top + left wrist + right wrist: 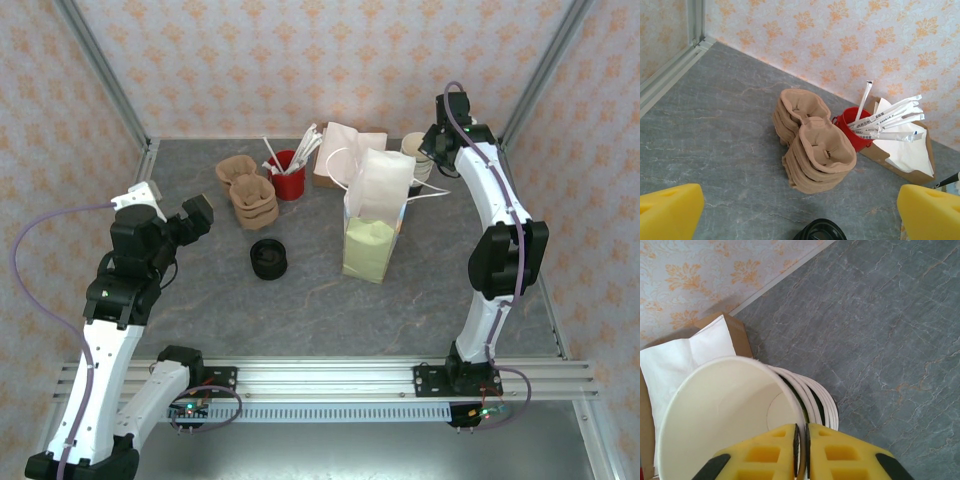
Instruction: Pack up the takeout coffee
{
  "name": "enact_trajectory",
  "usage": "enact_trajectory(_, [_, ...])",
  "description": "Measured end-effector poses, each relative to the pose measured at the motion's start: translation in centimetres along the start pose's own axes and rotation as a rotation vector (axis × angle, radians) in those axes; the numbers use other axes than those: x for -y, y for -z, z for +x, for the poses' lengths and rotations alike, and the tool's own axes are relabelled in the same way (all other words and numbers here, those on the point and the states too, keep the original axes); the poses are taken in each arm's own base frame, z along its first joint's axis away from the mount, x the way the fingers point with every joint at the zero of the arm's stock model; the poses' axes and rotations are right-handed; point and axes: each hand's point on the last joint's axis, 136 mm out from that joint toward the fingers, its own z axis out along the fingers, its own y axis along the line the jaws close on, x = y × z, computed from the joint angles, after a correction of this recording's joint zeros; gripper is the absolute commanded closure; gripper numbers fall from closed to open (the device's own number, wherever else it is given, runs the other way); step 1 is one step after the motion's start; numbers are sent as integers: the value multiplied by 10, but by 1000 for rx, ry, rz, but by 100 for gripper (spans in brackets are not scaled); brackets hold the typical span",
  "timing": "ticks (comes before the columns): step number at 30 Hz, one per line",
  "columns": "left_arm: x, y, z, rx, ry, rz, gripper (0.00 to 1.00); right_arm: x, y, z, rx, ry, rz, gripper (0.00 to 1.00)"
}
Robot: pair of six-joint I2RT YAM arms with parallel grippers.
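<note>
Early going: your right gripper (801,434) is clenched on the rim of the top paper cup (720,410), one finger inside and one outside, at the table's far right corner. The cup sits nested in the cup stack (823,405), not yet lifted free. It's empty, cream inside, with a thin rolled lip and no lid. The black lids (268,258) and open paper bag (372,225) wait mid-table. Your left gripper (800,212) hangs wide open, empty.

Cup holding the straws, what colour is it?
The cup is red, clearest in the left wrist view.
</note>
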Motion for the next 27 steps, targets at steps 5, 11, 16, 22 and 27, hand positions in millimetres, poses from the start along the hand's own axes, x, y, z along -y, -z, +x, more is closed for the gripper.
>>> enact_trajectory(5, [0,1,-1,-1,0,0,0,0,1,0,1,-5,-2,100])
enact_trajectory(11, [2,5,-4,4,1,3,0,-4,14,-6,22,-11,-24,100])
enact_trajectory(16, [3,9,-8,18,3,11,0,-9,52,-22,86,-25,-73,100])
enact_trajectory(22, [8,15,-16,36,8,31,0,-15,106,-38,173,-40,-145,100])
enact_trajectory(27, [15,24,-26,54,11,58,0,-14,148,-48,237,-54,-191,100])
